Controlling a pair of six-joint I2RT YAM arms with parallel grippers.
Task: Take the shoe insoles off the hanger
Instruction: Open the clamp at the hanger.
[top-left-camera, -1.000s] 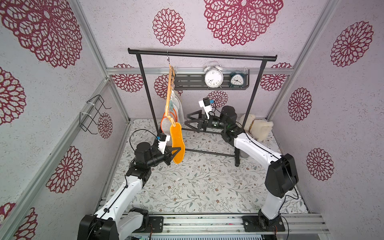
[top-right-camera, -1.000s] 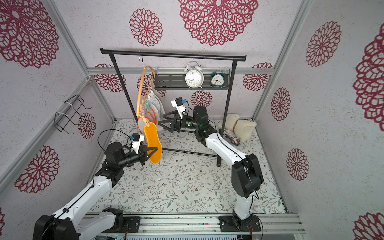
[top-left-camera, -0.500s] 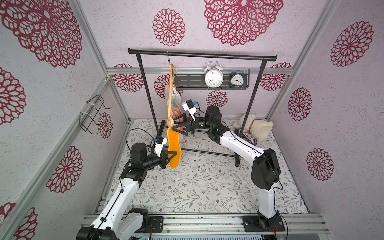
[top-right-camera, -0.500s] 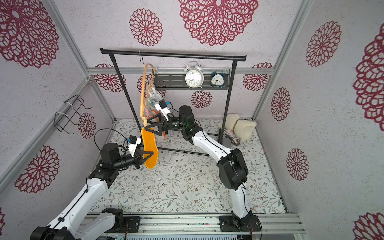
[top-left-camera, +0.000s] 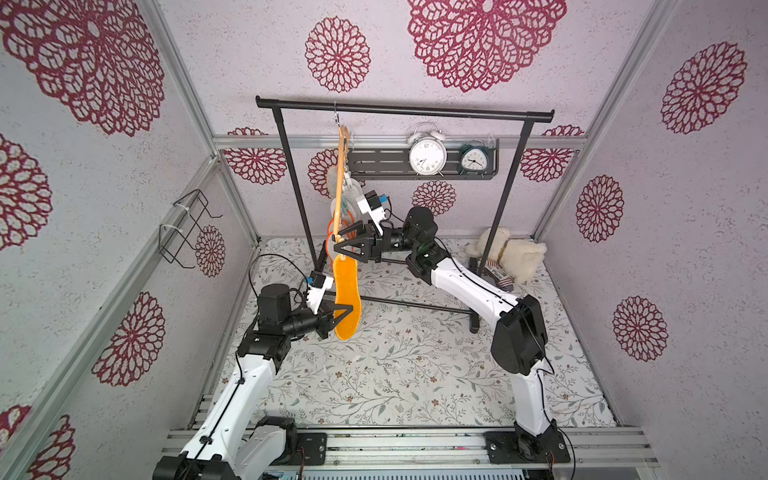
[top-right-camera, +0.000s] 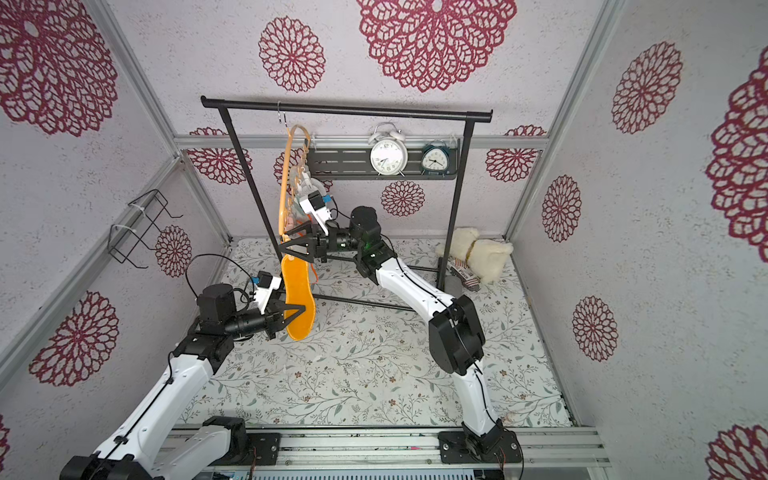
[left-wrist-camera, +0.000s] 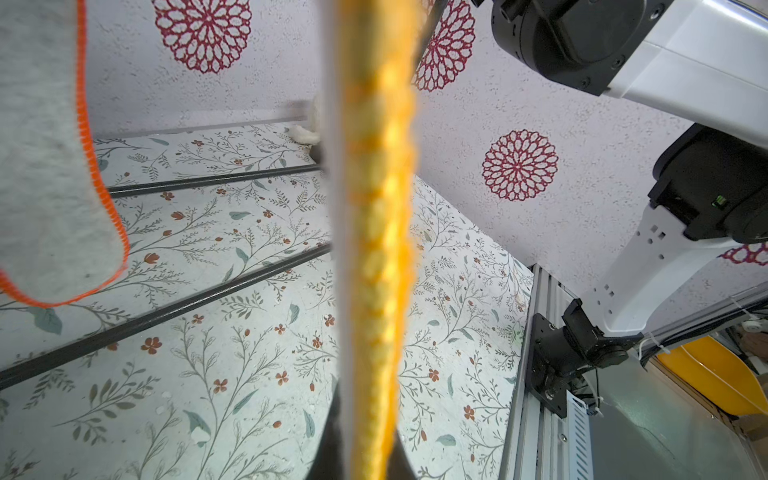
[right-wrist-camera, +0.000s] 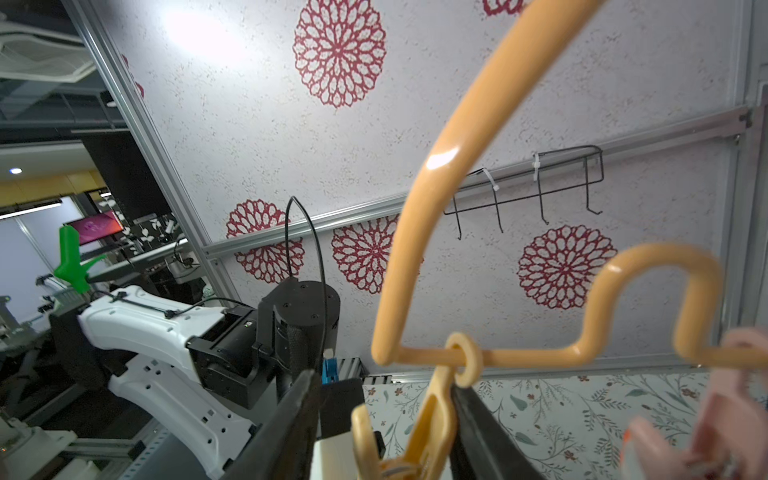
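Under the hanger (top-left-camera: 340, 183), left pincer (top-left-camera: 348, 310) clamps orange insole (top-left-camera: 347, 286); right pincer (top-left-camera: 337, 241) (apart) straddles its clothespin (right-wrist-camera: 428, 419).

Both top views are bright and evenly lit, with diffuse light from above; shadows on the floral surface (top-left-camera: 395, 374) are soft and weak. Both are sharp, but the straight frame posts (top-left-camera: 193, 104) lean and bend toward the edges. In the left wrist view the yellow-orange insole (left-wrist-camera: 374, 249) is too near the lens and strongly blurred, while the surface behind it is sharp. In the right wrist view a white glare spot sits on the wall (right-wrist-camera: 199, 29), the hanger (right-wrist-camera: 440, 160) carries 1 small highlight, and the pink clothespin (right-wrist-camera: 731, 399) is out of focus.
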